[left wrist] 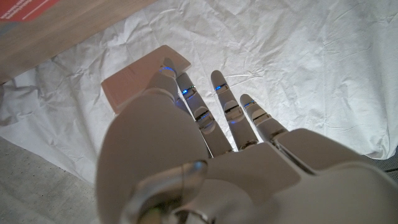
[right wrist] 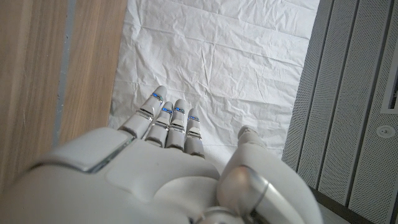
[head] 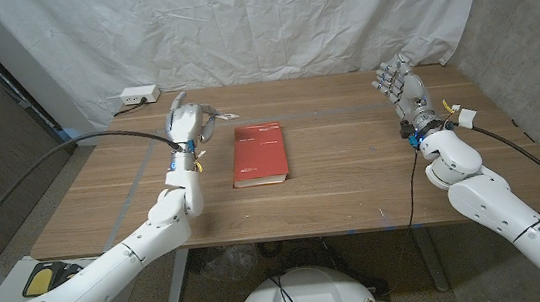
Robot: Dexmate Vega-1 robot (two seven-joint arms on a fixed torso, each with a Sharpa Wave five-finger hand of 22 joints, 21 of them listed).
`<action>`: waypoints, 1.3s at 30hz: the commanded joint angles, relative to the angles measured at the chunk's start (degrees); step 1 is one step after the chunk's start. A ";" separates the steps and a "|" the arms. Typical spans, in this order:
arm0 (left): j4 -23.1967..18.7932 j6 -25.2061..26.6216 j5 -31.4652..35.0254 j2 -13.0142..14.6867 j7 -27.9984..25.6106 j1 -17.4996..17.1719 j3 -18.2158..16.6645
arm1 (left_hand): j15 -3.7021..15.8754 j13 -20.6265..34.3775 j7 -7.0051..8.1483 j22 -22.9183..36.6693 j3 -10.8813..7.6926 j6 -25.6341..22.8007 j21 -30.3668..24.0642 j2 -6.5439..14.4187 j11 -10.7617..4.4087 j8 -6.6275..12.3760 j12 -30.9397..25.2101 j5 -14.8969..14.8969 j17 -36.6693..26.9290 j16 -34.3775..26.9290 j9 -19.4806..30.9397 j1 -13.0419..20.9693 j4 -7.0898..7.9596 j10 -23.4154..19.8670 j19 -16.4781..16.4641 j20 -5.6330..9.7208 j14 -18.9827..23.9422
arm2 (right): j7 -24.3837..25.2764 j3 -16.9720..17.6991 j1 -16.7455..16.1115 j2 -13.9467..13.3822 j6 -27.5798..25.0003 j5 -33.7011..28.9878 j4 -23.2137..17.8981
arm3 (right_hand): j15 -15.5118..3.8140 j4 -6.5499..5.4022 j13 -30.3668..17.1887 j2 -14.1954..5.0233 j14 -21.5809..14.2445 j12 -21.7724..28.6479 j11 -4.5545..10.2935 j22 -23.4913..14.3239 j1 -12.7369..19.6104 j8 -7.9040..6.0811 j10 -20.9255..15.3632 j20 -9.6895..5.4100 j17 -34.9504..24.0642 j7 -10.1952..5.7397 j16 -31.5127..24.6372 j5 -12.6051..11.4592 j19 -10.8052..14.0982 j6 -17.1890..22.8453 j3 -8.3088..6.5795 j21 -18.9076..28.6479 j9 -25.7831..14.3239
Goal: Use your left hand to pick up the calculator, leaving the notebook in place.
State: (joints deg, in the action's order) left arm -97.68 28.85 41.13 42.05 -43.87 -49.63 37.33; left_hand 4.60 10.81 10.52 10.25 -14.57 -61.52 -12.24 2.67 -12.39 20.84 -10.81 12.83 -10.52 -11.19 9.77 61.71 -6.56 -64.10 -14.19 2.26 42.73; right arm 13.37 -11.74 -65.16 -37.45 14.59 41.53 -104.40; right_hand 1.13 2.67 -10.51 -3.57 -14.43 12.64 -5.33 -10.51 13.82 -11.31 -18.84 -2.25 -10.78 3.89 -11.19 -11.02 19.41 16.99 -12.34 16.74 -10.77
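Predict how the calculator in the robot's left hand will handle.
Probably stiff: the calculator shows as a flat slab with no sag. Likely light, since the left hand holds it up at the fingertips. It may slip; that grip looks slight.

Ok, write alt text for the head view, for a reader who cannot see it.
The robot's left hand is raised above a wooden table, holding a thin flat calculator. A red notebook lies closed on the table beside it. The right hand stands upright and empty at the far right, before a white sheet backdrop.
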 commanded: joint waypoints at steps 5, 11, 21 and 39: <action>-3.46 0.51 1.62 1.59 4.53 0.34 -1.29 | 7.22 0.21 0.26 0.22 -0.53 -0.24 0.37 0.04 -0.09 -0.30 0.12 -0.05 -0.11 0.28 0.43 -0.50 -0.10 0.28 0.15 5.90 -0.07 | -0.21 -0.52 0.43 0.83 0.99 -0.35 0.82 | 0.18 0.23 -0.29 0.01 -0.67 -0.02 0.23 -0.26 -0.02 -0.06 -0.42 -0.20 -0.14 -0.24 -0.02 0.06 0.38 0.44 -0.10 -0.28 -0.23; -4.89 0.40 1.76 2.11 6.01 0.45 -2.04 | 7.23 0.23 0.24 0.21 -0.64 -0.32 0.38 0.02 -0.09 -0.37 0.10 -0.13 -0.11 0.26 0.45 -0.51 -0.07 0.31 0.16 5.92 -0.06 | 0.05 -0.57 0.36 1.01 1.07 -0.40 0.85 | 0.15 0.26 -0.29 -0.02 -0.82 -0.03 0.27 -0.26 -0.02 -0.04 -0.42 -0.29 -0.14 -0.24 -0.06 0.07 0.62 0.42 -0.10 -0.27 -0.23; -8.32 1.08 1.49 2.82 9.31 0.24 -3.66 | 7.22 0.25 0.18 0.20 -0.80 -0.52 0.38 0.01 -0.10 -0.48 0.02 -0.24 -0.12 0.24 0.41 -0.55 -0.02 0.18 0.17 5.95 -0.05 | 0.65 -0.51 0.18 0.83 0.78 -0.68 0.16 | 0.10 0.30 -0.29 -0.05 -0.85 -0.04 0.29 -0.27 0.00 -0.06 -0.44 -0.34 -0.13 -0.21 -0.05 0.08 0.72 0.45 -0.11 -0.33 -0.23; -9.34 1.17 3.96 2.38 9.91 -0.07 -3.78 | 7.24 0.27 0.19 0.19 -1.07 -0.77 0.37 -0.13 -0.10 -0.64 -0.05 -0.38 -0.10 0.23 0.45 -0.48 -0.04 0.00 0.16 5.93 -0.05 | 0.57 -0.41 0.30 0.63 0.50 -0.47 -0.04 | 0.12 0.36 -0.29 -0.08 -0.89 -0.07 0.27 -0.28 -0.02 -0.06 -0.44 -0.34 -0.14 -0.17 -0.02 0.09 0.79 0.48 -0.09 -0.48 -0.23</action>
State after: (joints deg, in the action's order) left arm -106.69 30.17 44.03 44.94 -33.98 -49.52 33.68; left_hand 4.60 10.82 10.65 10.25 -15.11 -62.06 -11.86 2.32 -12.39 19.73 -10.49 12.42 -10.52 -11.19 10.04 61.00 -6.64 -64.09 -14.19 2.26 42.73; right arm 14.10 -12.18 -65.04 -36.78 15.33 40.87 -104.52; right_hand 1.44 2.67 -10.51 -3.57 -14.74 12.64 -5.32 -10.51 13.82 -11.31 -18.83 -2.46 -10.78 3.68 -11.19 -11.02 19.61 17.20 -12.34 16.30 -10.77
